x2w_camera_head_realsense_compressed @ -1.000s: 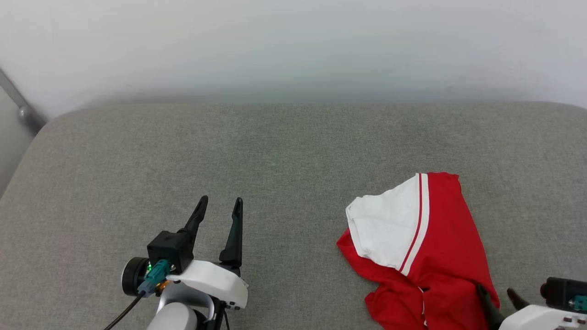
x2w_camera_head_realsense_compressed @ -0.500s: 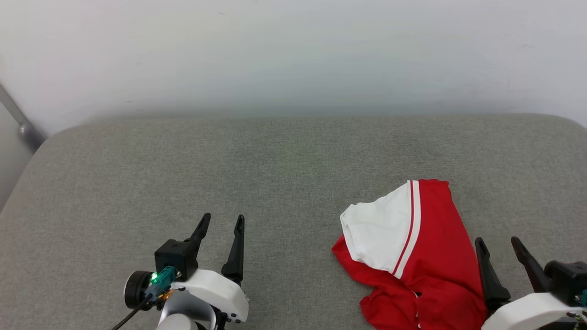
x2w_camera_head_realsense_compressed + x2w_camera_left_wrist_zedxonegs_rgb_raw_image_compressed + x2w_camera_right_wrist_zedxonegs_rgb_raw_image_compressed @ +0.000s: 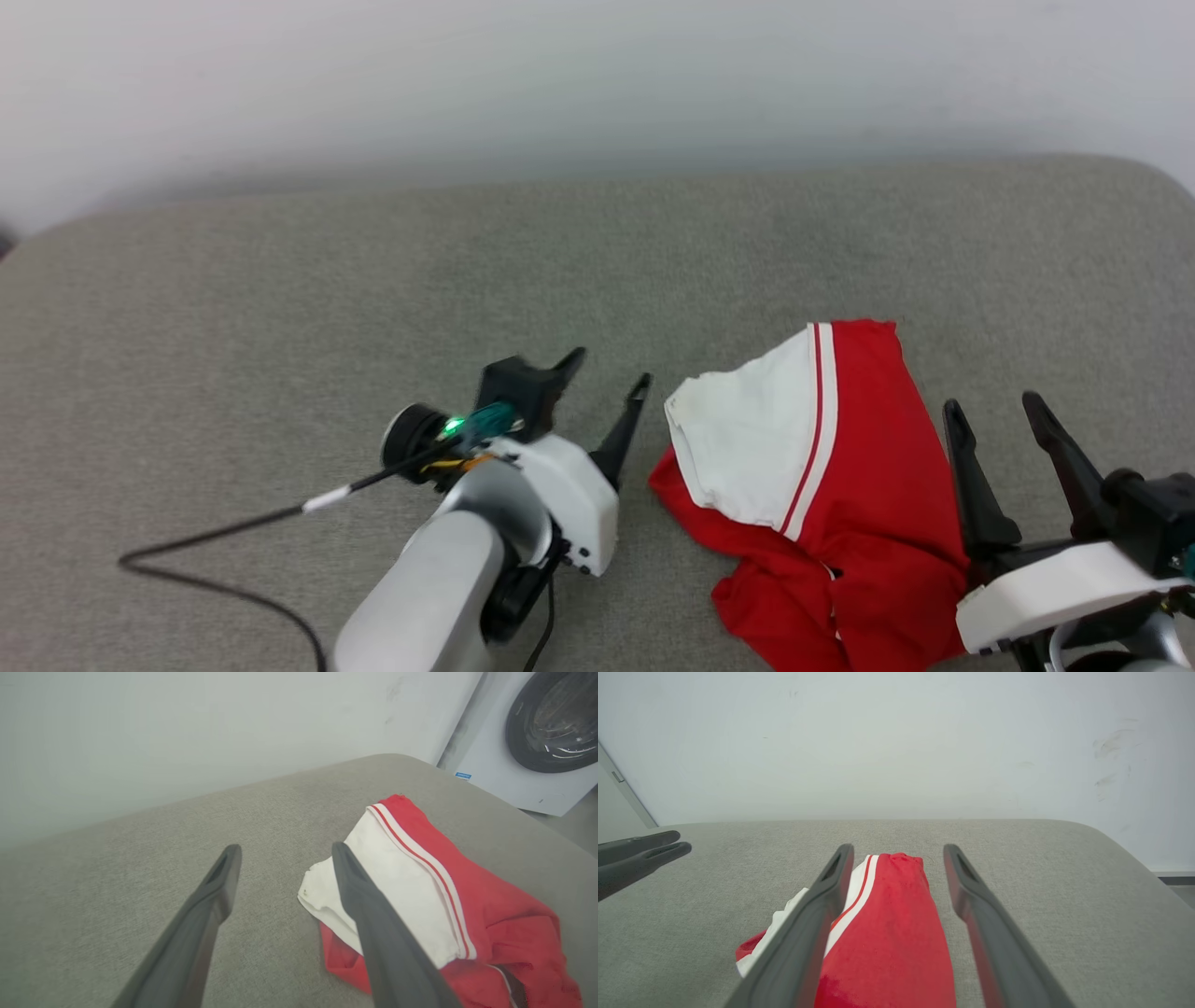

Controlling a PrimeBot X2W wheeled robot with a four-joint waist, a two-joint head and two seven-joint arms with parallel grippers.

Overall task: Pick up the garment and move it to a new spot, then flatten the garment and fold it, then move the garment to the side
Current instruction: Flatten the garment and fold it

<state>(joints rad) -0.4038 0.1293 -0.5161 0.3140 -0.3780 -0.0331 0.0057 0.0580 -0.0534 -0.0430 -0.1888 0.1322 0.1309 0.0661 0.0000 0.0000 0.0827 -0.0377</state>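
The garment (image 3: 878,485) lies crumpled on the grey padded surface (image 3: 280,308) at the lower right, red with one white sleeve (image 3: 738,448) and red-white trim on top. My left gripper (image 3: 611,369) is open, its tips just left of the white sleeve and apart from it. My right gripper (image 3: 991,403) is open at the garment's right edge. In the left wrist view the left gripper (image 3: 285,848) points at the surface beside the garment (image 3: 495,905). In the right wrist view the right gripper (image 3: 898,848) hovers over the garment (image 3: 887,933), holding nothing.
A pale wall (image 3: 597,75) runs behind the surface. A white washing machine (image 3: 537,742) stands past the surface's far right corner. The left arm's black cable (image 3: 215,541) trails across the surface at the lower left. The left gripper's fingers (image 3: 640,854) enter the right wrist view's left edge.
The camera has shifted. My left gripper has moved right, close to the white sleeve. My right gripper has come up from the bottom edge and stands beside the garment, fully open.
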